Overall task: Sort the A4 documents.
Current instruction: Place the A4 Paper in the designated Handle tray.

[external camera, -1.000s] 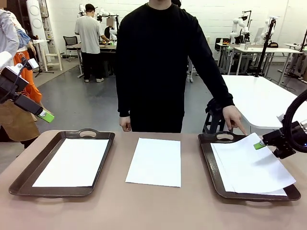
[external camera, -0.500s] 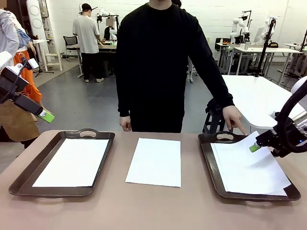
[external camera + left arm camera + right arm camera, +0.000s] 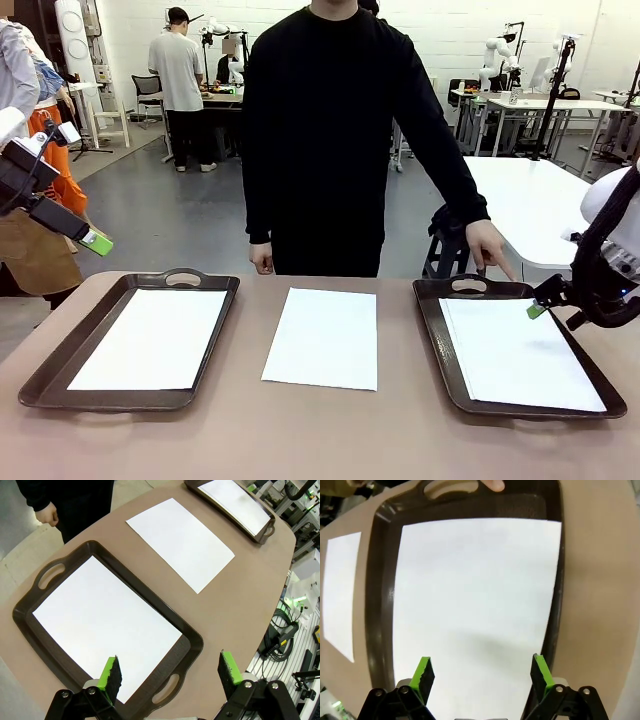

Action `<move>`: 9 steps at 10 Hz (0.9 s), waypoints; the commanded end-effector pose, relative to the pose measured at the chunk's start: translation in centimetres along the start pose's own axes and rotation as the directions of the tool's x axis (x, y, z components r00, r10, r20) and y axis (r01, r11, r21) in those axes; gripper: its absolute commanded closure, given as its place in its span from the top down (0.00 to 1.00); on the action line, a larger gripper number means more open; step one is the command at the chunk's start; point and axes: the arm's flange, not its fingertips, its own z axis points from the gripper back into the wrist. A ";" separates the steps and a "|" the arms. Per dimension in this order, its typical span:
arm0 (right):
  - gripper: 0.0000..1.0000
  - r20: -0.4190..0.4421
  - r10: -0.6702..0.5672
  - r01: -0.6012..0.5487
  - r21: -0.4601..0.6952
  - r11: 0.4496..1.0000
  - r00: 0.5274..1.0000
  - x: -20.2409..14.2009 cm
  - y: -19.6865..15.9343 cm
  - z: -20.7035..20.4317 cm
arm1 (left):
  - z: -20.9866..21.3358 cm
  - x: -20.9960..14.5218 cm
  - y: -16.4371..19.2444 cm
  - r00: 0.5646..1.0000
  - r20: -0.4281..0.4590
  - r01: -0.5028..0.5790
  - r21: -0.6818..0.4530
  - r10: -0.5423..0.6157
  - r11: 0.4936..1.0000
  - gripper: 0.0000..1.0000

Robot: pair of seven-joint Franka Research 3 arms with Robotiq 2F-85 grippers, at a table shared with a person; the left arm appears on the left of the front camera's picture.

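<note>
The top A4 document (image 3: 525,355) now lies flat in the right tray (image 3: 432,330); a second ago we saw its corner hang over the tray's right rim. Our right pincer (image 3: 537,310) has turned nearly in place and hovers at that rim, jaws wide apart, gripping nothing. The middle A4 document (image 3: 322,337) on the table (image 3: 300,430) and the left A4 document (image 3: 150,338) in the left tray (image 3: 60,365) have not moved. Our left pincer (image 3: 97,241) stays raised at the left, wide open and empty.
</note>
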 end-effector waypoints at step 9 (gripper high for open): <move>1.00 0.021 -0.034 0.034 -0.017 0.999 0.999 0.1 0.5 0.7 | 0.0 -0.1 0.1 1.000 0.003 0.007 -0.005 -0.007 1.000 1.00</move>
